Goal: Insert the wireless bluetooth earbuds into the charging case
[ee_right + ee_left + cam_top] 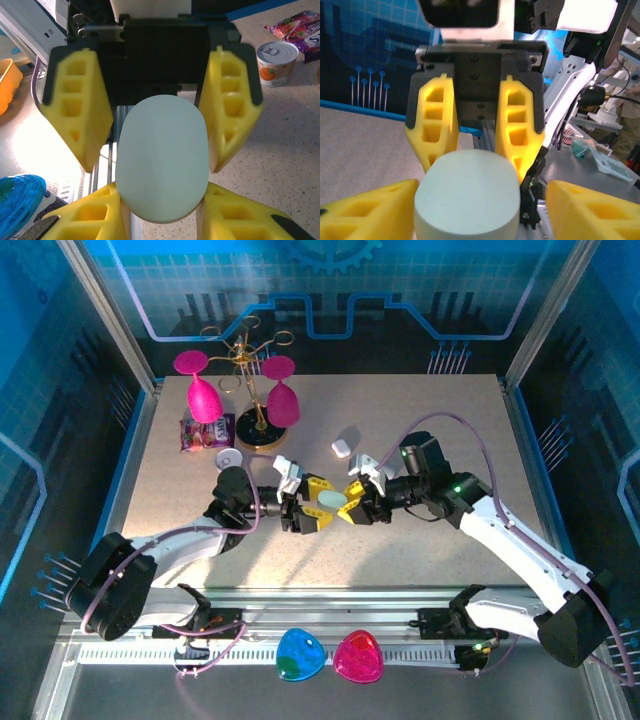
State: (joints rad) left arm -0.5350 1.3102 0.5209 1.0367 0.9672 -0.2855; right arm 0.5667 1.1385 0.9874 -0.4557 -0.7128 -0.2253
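A mint charging case (333, 499), shut and pebble-shaped, hangs above the middle of the table between both grippers. My right gripper (352, 500) is shut on it from the right. In the right wrist view its yellow fingers (85, 215) press both lower sides of the case (162, 155). My left gripper (320, 502) faces it from the left and stands open. In the left wrist view the case (467, 192) lies between the left gripper's (482, 200) jaws, with a gap showing beside its right finger (592, 210). The earbuds are out of view.
A small white case (343, 447) lies just behind the grippers. Further back left stand a gold rack (258, 430) with two pink glasses (203, 398), a snack packet (205, 431) and a small can (230, 457). Blue (299, 654) and pink (358, 657) items sit on the front rail.
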